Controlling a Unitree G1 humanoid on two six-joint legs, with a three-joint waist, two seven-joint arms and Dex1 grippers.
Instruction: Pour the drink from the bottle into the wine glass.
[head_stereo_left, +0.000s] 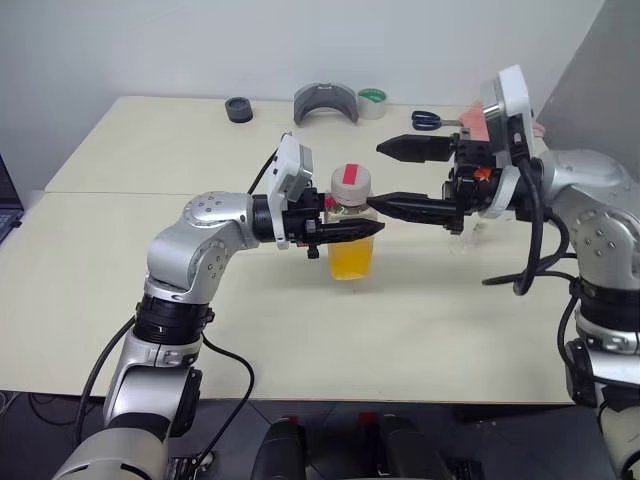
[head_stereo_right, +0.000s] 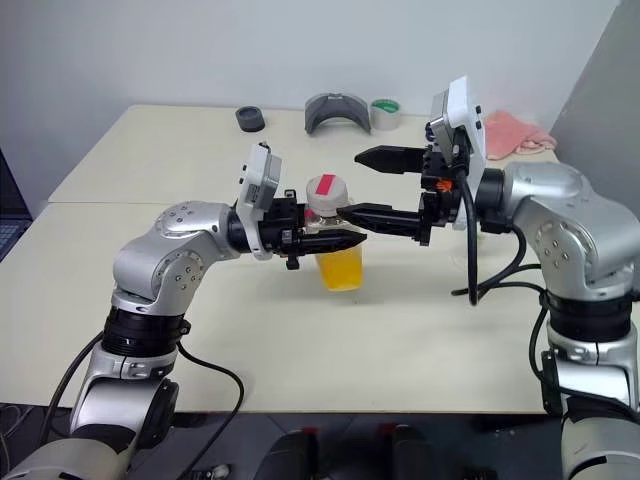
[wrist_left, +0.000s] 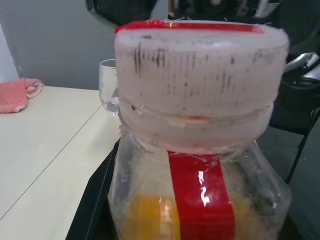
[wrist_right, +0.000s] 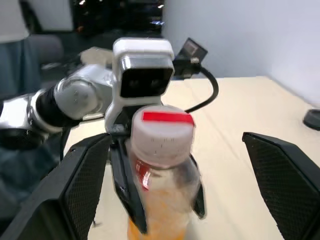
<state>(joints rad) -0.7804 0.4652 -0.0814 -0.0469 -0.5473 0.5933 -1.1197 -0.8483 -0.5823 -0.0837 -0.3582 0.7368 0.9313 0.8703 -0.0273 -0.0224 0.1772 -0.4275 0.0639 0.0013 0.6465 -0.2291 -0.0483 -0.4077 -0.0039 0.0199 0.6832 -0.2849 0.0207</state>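
Cream table (head_stereo_left: 130, 285), grey wall (head_stereo_left: 150, 45) behind

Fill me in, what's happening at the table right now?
The left gripper is shut on the bottle, holding it upright above the table with its cap on and the orange drink inside. The right gripper faces it with jaws wide open, one on each side of the cap, gripping nothing. The wine glass stands on the table beyond the bottle, and no drink shows in it.
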